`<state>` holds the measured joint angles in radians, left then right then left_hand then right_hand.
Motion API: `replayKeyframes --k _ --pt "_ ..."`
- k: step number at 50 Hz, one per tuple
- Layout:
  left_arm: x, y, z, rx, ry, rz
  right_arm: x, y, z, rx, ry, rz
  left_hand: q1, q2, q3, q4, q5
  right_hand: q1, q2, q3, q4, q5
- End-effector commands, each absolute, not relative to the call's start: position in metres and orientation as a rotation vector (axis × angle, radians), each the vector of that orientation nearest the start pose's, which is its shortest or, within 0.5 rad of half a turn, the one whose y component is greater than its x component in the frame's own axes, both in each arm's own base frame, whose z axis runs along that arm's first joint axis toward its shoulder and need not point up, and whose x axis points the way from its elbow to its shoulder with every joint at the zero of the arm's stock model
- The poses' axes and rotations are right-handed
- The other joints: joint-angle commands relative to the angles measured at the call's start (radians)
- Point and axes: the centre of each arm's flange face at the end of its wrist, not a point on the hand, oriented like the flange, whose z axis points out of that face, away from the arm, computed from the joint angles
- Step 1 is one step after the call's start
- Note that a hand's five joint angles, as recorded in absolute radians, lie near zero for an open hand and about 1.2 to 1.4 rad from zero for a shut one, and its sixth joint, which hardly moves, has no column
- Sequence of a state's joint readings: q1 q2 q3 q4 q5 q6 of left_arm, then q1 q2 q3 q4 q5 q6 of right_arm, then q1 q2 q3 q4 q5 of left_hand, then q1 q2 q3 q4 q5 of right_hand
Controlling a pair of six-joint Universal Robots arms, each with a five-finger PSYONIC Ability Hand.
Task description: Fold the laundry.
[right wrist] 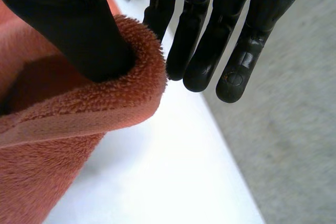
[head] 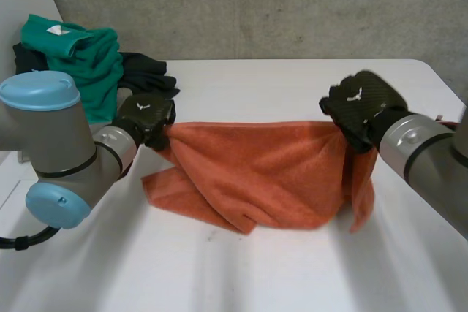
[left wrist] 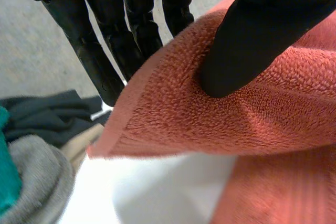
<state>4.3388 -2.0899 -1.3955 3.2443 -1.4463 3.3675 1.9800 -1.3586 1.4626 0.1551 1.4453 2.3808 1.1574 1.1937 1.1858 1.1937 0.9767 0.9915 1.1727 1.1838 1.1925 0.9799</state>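
The orange towel (head: 256, 173) hung over the white table (head: 292, 275), its top edge running 9 to 3 o'clock in the head view. The left hand (head: 146, 116) held the 9 o'clock corner in a pinch, and the right hand (head: 362, 107) pinched the 3 o'clock corner likewise.

Table (head: 292, 78): white, flat top, spreading beneath the left hand (head: 146, 115) and right hand (head: 362, 104).
Wall (head: 256, 5): grey concrete, upright along the table's far edge, beyond both hands.
Grey surface (right wrist: 299, 145): speckled, past the table edge off the right hand's fingertips.
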Motion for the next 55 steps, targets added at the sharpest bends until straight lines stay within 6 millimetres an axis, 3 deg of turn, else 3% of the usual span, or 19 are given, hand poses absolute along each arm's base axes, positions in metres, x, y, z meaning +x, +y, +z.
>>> replayKeyframes --k 1,2,3,5,9,10,14,17,20,24,25,28,29,34,40,43,49,50,55 --pt "-0.295 -0.355 0.199 0.988 2.065 -2.277 0.283 -0.306 0.242 -1.431 2.08 -2.081 0.239 0.203 0.21 0.203 0.245 0.405 0.224 0.213 0.204 0.242" --pt "-0.298 -0.363 0.204 0.996 1.978 -2.311 0.287 -0.325 0.254 -1.287 2.048 -2.192 0.239 0.203 0.21 0.203 0.245 0.405 0.224 0.213 0.204 0.242" --pt "-0.305 -0.381 0.222 0.969 1.768 -2.398 0.29 -0.334 0.26 -1.209 2.028 -2.246 0.239 0.203 0.21 0.203 0.245 0.405 0.224 0.213 0.204 0.242" --pt "-0.309 -0.394 0.241 0.918 1.609 -2.46 0.293 -0.359 0.284 -0.987 1.947 -2.421 0.239 0.203 0.21 0.203 0.245 0.405 0.224 0.213 0.204 0.242" --pt "-0.32 -0.406 0.3 0.714 1.283 -2.619 0.294 -0.385 0.33 -0.706 1.724 -2.718 0.239 0.203 0.21 0.203 0.245 0.405 0.224 0.213 0.204 0.242" --pt "-0.319 -0.405 0.323 0.637 1.202 -2.67 0.295 -0.386 0.339 -0.669 1.665 -2.766 0.239 0.203 0.21 0.203 0.245 0.405 0.224 0.213 0.204 0.242" --pt "-0.317 -0.392 0.356 0.557 1.116 -2.749 0.293 -0.385 0.375 -0.534 1.41 -2.94 0.239 0.203 0.21 0.203 0.245 0.405 0.224 0.213 0.204 0.242" --pt "-0.312 -0.382 0.362 0.549 1.141 -2.77 0.293 -0.377 0.386 -0.53 1.332 -2.968 0.239 0.203 0.21 0.203 0.245 0.405 0.224 0.213 0.204 0.242" --pt "-0.303 -0.369 0.355 0.565 1.215 -2.765 0.294 -0.37 0.382 -0.605 1.336 -2.932 0.239 0.203 0.21 0.203 0.245 0.405 0.224 0.213 0.204 0.242" --pt "-0.295 -0.351 0.331 0.626 1.347 -2.699 0.293 -0.355 0.357 -0.774 1.421 -2.81 0.239 0.203 0.21 0.203 0.245 0.405 0.224 0.213 0.204 0.242" --pt "-0.295 -0.347 0.323 0.646 1.383 -2.679 0.292 -0.348 0.341 -0.845 1.495 -2.731 0.239 0.203 0.21 0.203 0.245 0.405 0.224 0.213 0.204 0.242" --pt "-0.292 -0.332 0.282 0.729 1.542 -2.583 0.288 -0.339 0.311 -0.934 1.638 -2.596 0.239 0.203 0.21 0.203 0.245 0.405 0.224 0.213 0.204 0.242" --pt "-0.291 -0.327 0.271 0.755 1.584 -2.554 0.282 -0.334 0.29 -0.983 1.742 -2.501 0.239 0.203 0.21 0.203 0.245 0.405 0.224 0.213 0.204 0.242" --pt "-0.291 -0.295 0.204 0.936 1.815 -2.387 0.261 -0.317 0.229 -1.091 2.039 -2.189 0.239 0.203 0.21 0.203 0.245 0.405 0.224 0.213 0.204 0.242" --pt "-0.293 -0.279 0.15 1.05 1.972 -2.231 0.257 -0.3 0.179 -1.181 2.136 -1.935 0.239 0.203 0.21 0.203 0.245 0.359 0.178 0.167 0.158 0.196" --pt "-0.293 -0.281 0.145 1.051 1.984 -2.215 0.252 -0.305 0.161 -1.154 2.198 -1.87 0.239 0.203 0.21 0.203 0.245 0.04 -0.141 -0.152 -0.16 -0.122" --pt "-0.288 -0.284 0.157 1.017 1.962 -2.237 0.246 -0.308 0.156 -1.076 2.241 -1.833 0.239 0.203 0.21 0.203 0.245 -0.348 -0.529 -0.54 -0.549 -0.511" --pt "-0.287 -0.285 0.16 1.007 1.958 -2.246 0.242 -0.311 0.157 -1.009 2.258 -1.825 0.239 0.203 0.21 0.203 0.245 -0.482 -0.664 -0.675 -0.683 -0.645" --pt "-0.279 -0.287 0.167 0.97 1.955 -2.25 0.226 -0.319 0.158 -0.733 2.316 -1.763 0.239 0.203 0.21 0.203 0.245 -0.592 -0.773 -0.784 -0.793 -0.755"
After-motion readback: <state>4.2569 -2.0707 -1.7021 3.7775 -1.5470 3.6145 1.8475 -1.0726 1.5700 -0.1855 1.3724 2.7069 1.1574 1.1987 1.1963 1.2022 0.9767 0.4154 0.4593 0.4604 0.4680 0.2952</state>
